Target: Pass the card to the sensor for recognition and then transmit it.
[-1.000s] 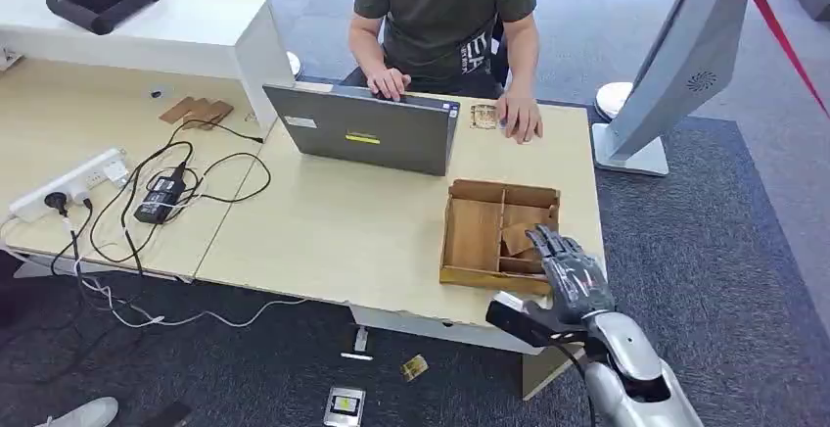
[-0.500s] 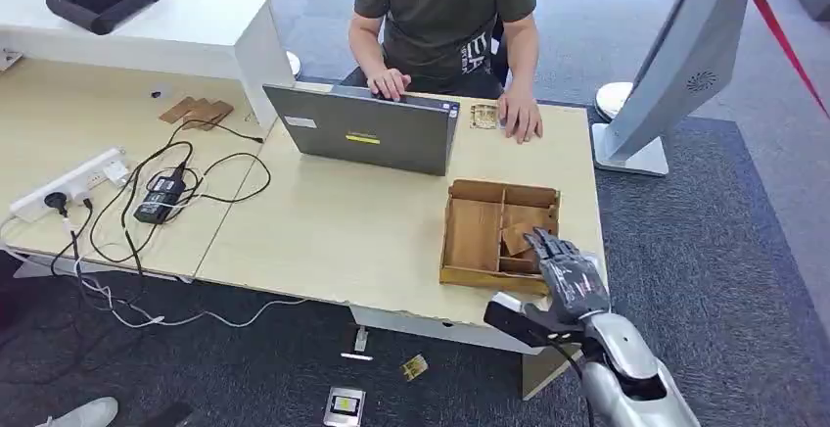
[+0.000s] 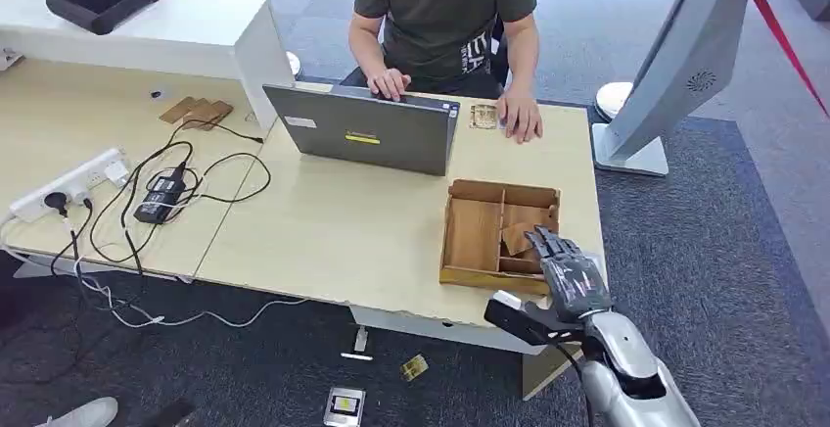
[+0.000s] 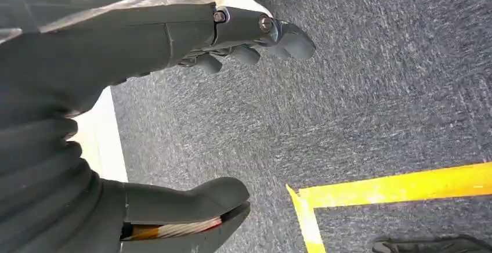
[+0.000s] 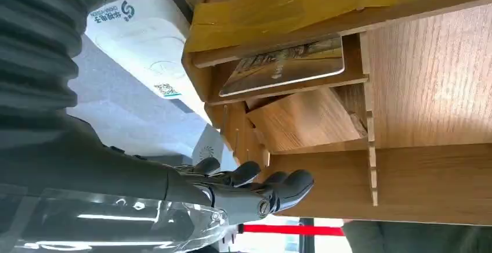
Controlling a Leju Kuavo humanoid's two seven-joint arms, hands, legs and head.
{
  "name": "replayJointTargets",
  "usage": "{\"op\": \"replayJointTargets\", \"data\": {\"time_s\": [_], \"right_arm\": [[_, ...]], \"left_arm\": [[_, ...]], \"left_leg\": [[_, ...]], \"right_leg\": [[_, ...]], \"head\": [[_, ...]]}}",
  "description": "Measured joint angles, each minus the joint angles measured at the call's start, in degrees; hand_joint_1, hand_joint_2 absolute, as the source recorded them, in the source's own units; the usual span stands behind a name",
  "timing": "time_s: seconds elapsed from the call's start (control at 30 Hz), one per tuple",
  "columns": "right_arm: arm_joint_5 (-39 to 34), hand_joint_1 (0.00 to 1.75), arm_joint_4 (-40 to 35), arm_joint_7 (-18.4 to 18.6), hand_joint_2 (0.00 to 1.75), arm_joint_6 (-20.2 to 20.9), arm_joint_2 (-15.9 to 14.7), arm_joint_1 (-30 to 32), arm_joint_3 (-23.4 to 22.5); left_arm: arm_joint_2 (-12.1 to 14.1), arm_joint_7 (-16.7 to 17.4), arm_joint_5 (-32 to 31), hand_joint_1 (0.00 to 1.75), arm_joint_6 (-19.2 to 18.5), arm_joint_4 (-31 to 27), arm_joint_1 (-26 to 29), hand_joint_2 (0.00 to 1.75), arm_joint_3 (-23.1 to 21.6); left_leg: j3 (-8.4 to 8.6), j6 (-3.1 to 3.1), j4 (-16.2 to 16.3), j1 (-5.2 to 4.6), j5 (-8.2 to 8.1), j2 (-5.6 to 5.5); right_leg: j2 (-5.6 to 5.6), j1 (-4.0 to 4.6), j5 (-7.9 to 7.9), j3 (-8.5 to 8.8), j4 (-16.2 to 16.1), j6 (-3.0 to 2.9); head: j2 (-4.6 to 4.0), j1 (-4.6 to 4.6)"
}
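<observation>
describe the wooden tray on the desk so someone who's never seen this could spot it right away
Start at the long pale desk where a person types on a grey laptop. On the robot's right of the laptop, near the desk's front corner, lies the wooden tray, just ahead of the right hand. It is the only brown open box there, split by partitions into compartments.
</observation>
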Motion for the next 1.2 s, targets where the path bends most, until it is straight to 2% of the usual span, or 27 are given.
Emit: {"op": "replayJointTargets", "data": {"time_s": [0.37,0.4,0.43,0.47,0.5,0.53,0.63,1.0,1.03,1.1,1.2], "right_arm": [[0.0,0.02,0.0,0.1,1.75,0.0,0.0,0.0,0.2],[0.0,0.42,0.0,0.1,1.75,0.0,0.0,0.0,0.2],[0.0,1.4,0.0,0.1,1.75,0.0,0.0,0.0,0.2],[0.0,1.4,0.0,0.1,1.75,0.0,0.0,0.0,0.2],[0.0,1.54,0.0,0.1,1.75,0.0,0.0,0.0,0.2],[0.0,1.59,0.0,0.1,1.75,0.0,0.0,-0.1,0.2],[0.0,1.52,0.0,0.1,1.75,0.0,0.1,-0.1,0.2],[0.0,1.62,0.3,0.1,1.75,0.1,0.2,-0.8,0.3],[0.0,1.69,0.4,0.1,1.75,0.1,0.2,-0.8,0.3],[0.0,1.68,0.5,0.1,1.75,0.1,0.2,-0.9,0.3],[0.0,1.75,0.6,0.1,1.75,0.2,0.3,-1.1,0.3]], "left_arm": [[0.0,0.1,-0.3,0.0,-0.1,0.0,-0.1,1.75,0.0],[0.0,0.1,-0.4,0.0,-0.1,0.0,-0.1,1.75,0.0],[0.0,0.1,-0.5,0.0,-0.2,0.0,-0.1,1.75,0.0],[0.0,0.1,-0.5,0.0,-0.2,0.0,-0.2,1.75,0.0],[0.0,0.1,-0.6,0.0,-0.2,0.0,-0.2,1.75,0.0],[0.0,0.1,-0.6,0.0,-0.2,0.0,-0.2,1.75,0.0],[0.0,0.1,-0.6,0.0,-0.2,0.0,-0.2,1.75,0.0],[0.0,0.1,-0.7,0.0,-0.2,0.0,-0.2,1.75,0.0],[0.0,0.1,-0.8,0.0,-0.2,0.0,-0.2,1.75,0.0],[0.0,0.0,-0.9,0.0,-0.2,0.0,-0.3,1.75,0.0],[0.0,0.0,-1.0,0.0,-0.2,0.0,-0.4,1.75,0.0]], "left_leg": [[0.0,0.0,0.0,0.0,0.0,0.0],[0.0,0.0,0.0,0.0,0.0,0.0],[0.0,0.0,0.0,0.0,0.0,0.0],[0.0,0.0,0.0,0.0,0.0,0.0],[0.0,0.0,0.0,0.0,0.0,0.0],[0.0,0.0,0.0,0.0,0.0,0.0],[0.0,0.0,0.0,0.0,0.0,0.0],[0.0,0.0,0.0,0.0,0.0,0.01],[0.0,0.0,0.0,0.0,0.0,0.01],[0.0,0.0,0.0,0.0,0.0,0.01],[0.0,0.0,0.0,0.0,0.0,0.01]], "right_leg": [[0.0,0.0,0.0,0.0,0.0,0.0],[0.0,0.0,0.0,0.0,0.0,0.0],[0.0,0.0,0.0,0.0,0.0,0.0],[0.0,0.0,0.0,0.0,0.0,0.0],[0.0,0.0,0.0,0.0,0.0,0.0],[0.0,0.0,0.0,0.0,0.0,0.0],[0.0,0.0,0.0,0.0,0.0,0.0],[0.0,0.0,0.0,0.0,0.0,0.0],[0.0,0.0,0.0,0.0,0.0,0.0],[0.0,0.0,0.0,0.0,0.0,0.0],[0.0,0.0,0.0,0.0,0.0,0.0]], "head": [[0.0,0.0],[0.0,0.0],[0.0,0.0],[0.0,0.0],[0.0,0.0],[0.0,0.0],[0.0,0.0],[0.0,0.0],[0.0,0.0],[0.0,0.0],[0.0,0.0]]}}
